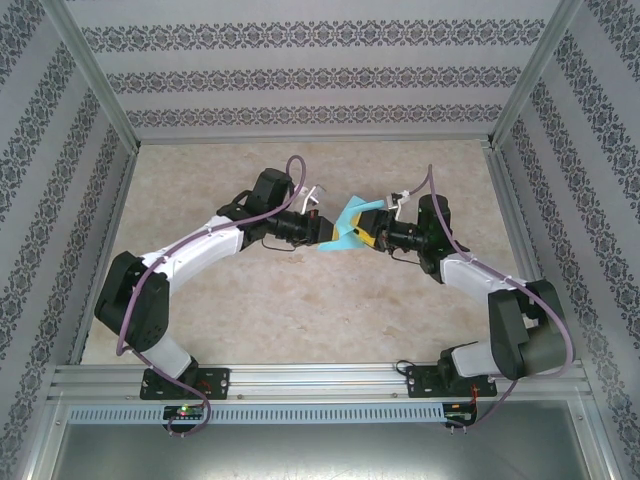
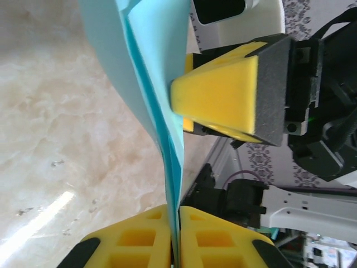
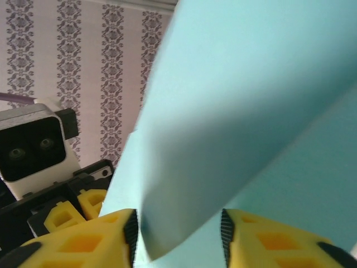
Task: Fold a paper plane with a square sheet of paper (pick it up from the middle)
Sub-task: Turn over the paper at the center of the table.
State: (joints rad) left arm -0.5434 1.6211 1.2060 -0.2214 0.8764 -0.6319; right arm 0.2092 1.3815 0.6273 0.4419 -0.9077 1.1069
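1. Yellow left end effector [image 2: 174, 223] clamps the thin folded turquoise paper sheet [image 2: 148, 84], holding it aloft.
2. Right end effector [image 3: 178, 230] stands with fingers apart astride the sheet, probably freeing it for regripping.

Yellow, hollow-celled fingers [image 2: 106, 240] had black pads [image 2: 83, 250] at their outer corners; behind them ran black-and-white arms [image 1: 200, 248] with mauve cables [image 1: 296, 160]
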